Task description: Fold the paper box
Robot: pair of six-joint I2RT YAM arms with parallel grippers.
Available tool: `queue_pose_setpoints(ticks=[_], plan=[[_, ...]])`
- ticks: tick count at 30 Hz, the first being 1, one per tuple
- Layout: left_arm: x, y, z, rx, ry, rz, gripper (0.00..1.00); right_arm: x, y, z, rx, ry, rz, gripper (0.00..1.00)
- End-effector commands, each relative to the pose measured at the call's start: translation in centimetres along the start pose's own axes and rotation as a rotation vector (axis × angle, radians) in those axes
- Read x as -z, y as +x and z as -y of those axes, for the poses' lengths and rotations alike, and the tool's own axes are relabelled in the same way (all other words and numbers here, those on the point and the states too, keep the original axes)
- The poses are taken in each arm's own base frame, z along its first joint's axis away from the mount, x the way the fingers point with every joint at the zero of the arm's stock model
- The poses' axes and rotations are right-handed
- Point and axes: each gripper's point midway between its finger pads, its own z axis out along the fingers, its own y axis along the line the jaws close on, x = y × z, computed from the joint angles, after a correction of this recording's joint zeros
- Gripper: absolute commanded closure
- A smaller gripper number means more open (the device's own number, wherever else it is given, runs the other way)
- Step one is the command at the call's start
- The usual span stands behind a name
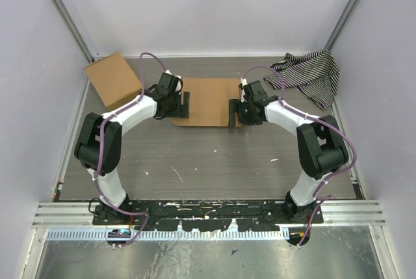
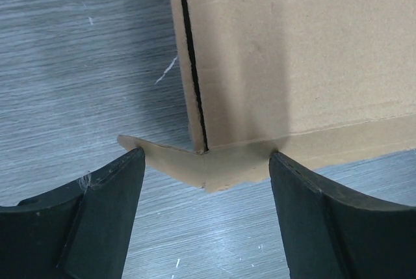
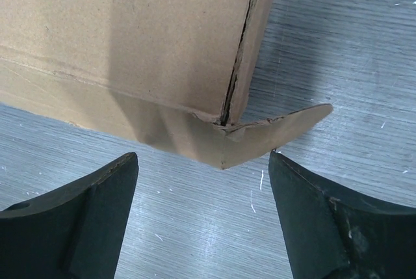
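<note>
The plain brown paper box (image 1: 210, 100) lies mid-table, folded into a flat closed shape. My left gripper (image 1: 185, 105) is open at its left near corner. In the left wrist view the box (image 2: 292, 58) fills the top right, and a small corner tab (image 2: 195, 165) sticks out between my spread fingers (image 2: 110, 214); the tab touches or nearly touches both fingertips. My right gripper (image 1: 235, 111) is open at the right near corner. In the right wrist view the box (image 3: 130, 38) is at the top left, and its corner tab (image 3: 260, 139) hangs just beyond my spread fingers (image 3: 325, 227).
A smaller brown cardboard rectangle (image 1: 112, 79) lies at the back left. A black-and-white striped cloth (image 1: 311, 74) is bunched at the back right. Grey walls close in the table on three sides. A metal rail (image 1: 208, 211) runs along the near edge.
</note>
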Motion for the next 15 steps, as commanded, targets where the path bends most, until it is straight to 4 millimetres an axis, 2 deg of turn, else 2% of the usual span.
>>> queue_pose_setpoints(ticks=[1,9,15], plan=[[-0.7,0.5,1.0,-0.018,0.031,-0.02,0.17,0.2,-1.8,-1.5,0.038,-0.06,0.053,0.15],[-0.1,1.8,1.7,-0.019,0.067,-0.042,0.19,0.7,-1.7,-2.7,0.057,-0.126,0.069,0.17],[0.5,1.9,2.6,-0.009,0.118,-0.048,0.26,1.3,-2.1,-3.7,0.064,-0.179,0.086,0.26]])
